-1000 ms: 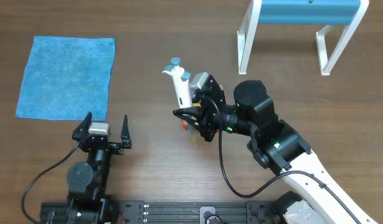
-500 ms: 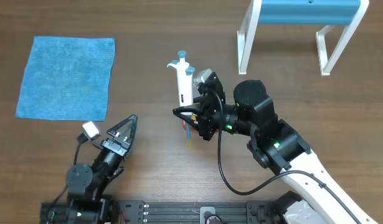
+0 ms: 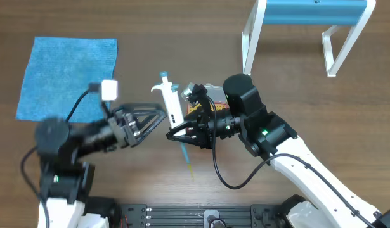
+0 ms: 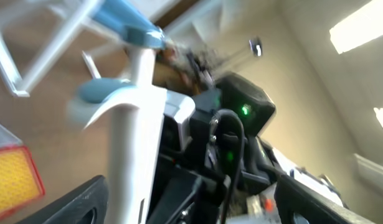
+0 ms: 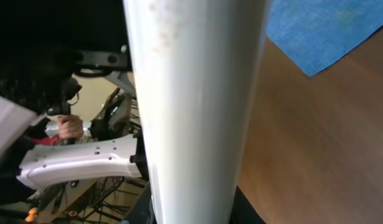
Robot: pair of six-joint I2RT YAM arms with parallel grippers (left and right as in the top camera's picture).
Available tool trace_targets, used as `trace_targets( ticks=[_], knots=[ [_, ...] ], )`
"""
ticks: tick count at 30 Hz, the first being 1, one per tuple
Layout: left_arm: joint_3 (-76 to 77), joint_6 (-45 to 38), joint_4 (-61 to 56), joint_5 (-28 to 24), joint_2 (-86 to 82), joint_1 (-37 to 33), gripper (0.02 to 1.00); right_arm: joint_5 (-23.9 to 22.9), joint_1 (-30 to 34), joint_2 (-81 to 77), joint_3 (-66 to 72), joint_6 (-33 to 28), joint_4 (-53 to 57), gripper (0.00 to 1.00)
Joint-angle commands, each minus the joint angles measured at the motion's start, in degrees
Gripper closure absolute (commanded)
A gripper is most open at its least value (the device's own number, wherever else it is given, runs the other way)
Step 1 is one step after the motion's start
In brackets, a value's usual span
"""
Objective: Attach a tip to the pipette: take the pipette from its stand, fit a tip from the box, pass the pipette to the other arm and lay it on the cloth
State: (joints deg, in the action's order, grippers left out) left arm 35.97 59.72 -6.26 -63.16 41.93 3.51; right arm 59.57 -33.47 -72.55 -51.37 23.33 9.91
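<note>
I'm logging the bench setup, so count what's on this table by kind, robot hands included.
pipette: 1
cloth: 1
stand: 1
tip box: 1
robot hands: 2, the left hand and the right hand
Total: 6

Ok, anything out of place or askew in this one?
Nothing stands out. The right tool grips the pipette above the table, the open left tool is close beside it, the cloth lies flat and the stand is upright.
</note>
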Motion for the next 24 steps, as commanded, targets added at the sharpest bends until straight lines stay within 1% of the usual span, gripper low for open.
trace_targets(
  ticks=[1, 6, 7, 10, 11, 12, 13, 14, 15, 17, 18, 19, 20, 24],
  knots=[
    [4.98, -6.47, -7.41, -15.45, 15.21, -0.07, 0.159, 9.62, 0.35, -0.81, -0.61, -0.02, -0.39, 0.928],
    [4.98, -6.64, -10.75, -14.71, 18.23, -0.07, 0.167, 10.14, 0.35, -0.81, -0.61, 0.2, -0.44, 0.928],
    [4.98, -6.64, -10.73, -14.64, 18.23, -0.07, 0.18, 10.12, 0.35, -0.81, -0.61, 0.2, -0.44, 0.925],
    [4.98, -6.62, -10.73, -14.67, 18.23, -0.07, 0.18, 10.1, 0.33, -0.81, -0.61, 0.2, -0.66, 0.928],
    [4.98, -6.6, -10.73, -14.67, 18.23, 0.0, 0.209, 10.12, 0.33, -0.81, -0.61, 0.2, -0.87, 0.928],
    [4.98, -6.43, -10.71, -14.62, 18.23, 0.26, 0.257, 10.12, 0.33, -0.81, -0.61, 0.2, -1.33, 0.925],
    [4.98, -6.43, -10.73, -14.05, 18.23, 1.2, 0.406, 10.12, 0.33, -0.81, -0.61, 0.2, -1.79, 0.928],
    [4.98, -6.45, -10.73, -13.42, 18.23, 2.14, 0.623, 10.1, 0.33, -0.81, -0.61, 0.2, -2.23, 0.928],
    [4.98, -6.45, -10.71, -12.52, 18.27, 3.17, 0.7, 10.12, 0.33, -0.81, -0.61, 0.2, -2.69, 0.928],
    [4.98, -6.47, -10.75, -10.43, 18.32, 5.25, 0.63, 10.12, 0.33, -0.81, -0.61, 0.22, -2.99, 0.928],
    [4.98, -6.49, -10.73, -9.44, 18.34, 6.01, 0.735, 10.12, 0.33, -0.81, -0.61, 0.24, -2.99, 0.928],
    [4.98, -6.49, -10.75, -9.42, 18.34, 5.99, 0.972, 10.12, 0.33, -0.81, -0.61, 0.24, -2.97, 0.928],
    [4.98, -6.49, -10.75, -9.4, 18.34, 5.92, 0.989, 10.12, 0.35, -0.81, -0.61, 0.22, -2.97, 0.928],
    [4.98, -6.49, -10.73, -9.25, 18.36, 5.88, 0.989, 10.12, 0.35, -0.81, -0.61, 0.22, -2.97, 0.928]
  ],
)
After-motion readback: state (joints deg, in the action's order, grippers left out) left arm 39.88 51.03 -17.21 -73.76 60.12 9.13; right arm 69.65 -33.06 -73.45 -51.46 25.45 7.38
